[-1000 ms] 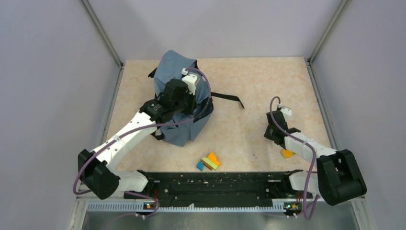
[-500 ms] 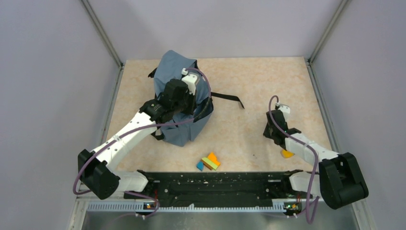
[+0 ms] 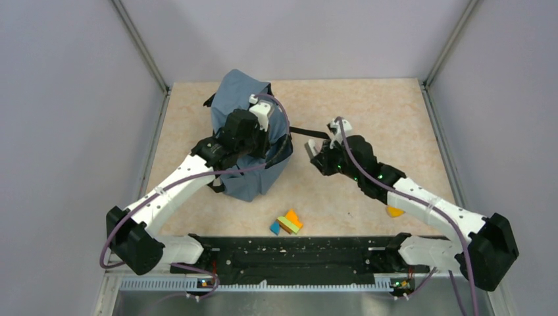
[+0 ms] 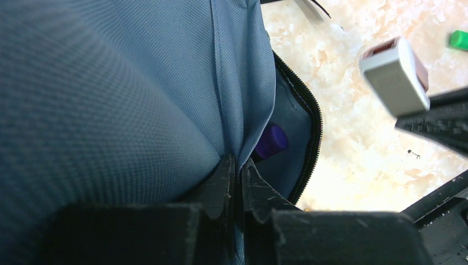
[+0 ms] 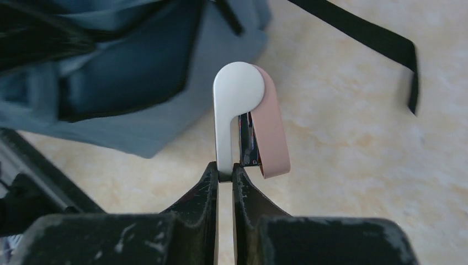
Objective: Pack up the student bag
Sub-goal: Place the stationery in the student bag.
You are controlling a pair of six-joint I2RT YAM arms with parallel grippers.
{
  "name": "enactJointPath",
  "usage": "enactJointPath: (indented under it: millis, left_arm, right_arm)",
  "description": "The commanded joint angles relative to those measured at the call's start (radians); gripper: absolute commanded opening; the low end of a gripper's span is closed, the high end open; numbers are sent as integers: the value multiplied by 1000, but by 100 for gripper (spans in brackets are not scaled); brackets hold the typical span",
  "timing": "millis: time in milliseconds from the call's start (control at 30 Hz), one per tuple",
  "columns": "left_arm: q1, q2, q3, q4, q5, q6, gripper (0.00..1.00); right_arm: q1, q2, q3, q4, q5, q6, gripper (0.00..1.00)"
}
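Observation:
The student bag (image 3: 235, 95), slate-blue fabric, stands at the table's left-centre with its zipped mouth facing right. My left gripper (image 4: 237, 163) is shut on a fold of the bag's fabric (image 4: 110, 83) beside the opening; a purple object (image 4: 271, 141) shows inside. My right gripper (image 5: 225, 168) is shut on a white-and-pink stapler (image 5: 243, 116), held above the table just right of the bag's mouth. In the top view the stapler (image 3: 309, 149) hangs between the bag and the right arm. It also appears in the left wrist view as a stapler (image 4: 394, 74) end-on.
A black strap (image 3: 314, 133) trails from the bag across the table under the right gripper. Coloured blocks (image 3: 286, 222) lie near the front edge. An orange piece (image 3: 395, 211) lies by the right arm. A small green object (image 4: 458, 38) lies at the far right.
The right arm swung from the table's right side toward the bag, carrying the stapler after its jaws closed. The left arm and the bag have not moved.

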Motion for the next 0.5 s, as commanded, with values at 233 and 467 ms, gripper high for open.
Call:
enactJointPath:
  millis: [233, 467]
  left_arm:
    - [9, -59, 2, 12, 0, -26, 6]
    - [9, -64, 1, 12, -1, -26, 6]
  right_arm:
    - [185, 202, 265, 65, -204, -149, 0]
    - [188, 333, 406, -57, -168, -133, 0]
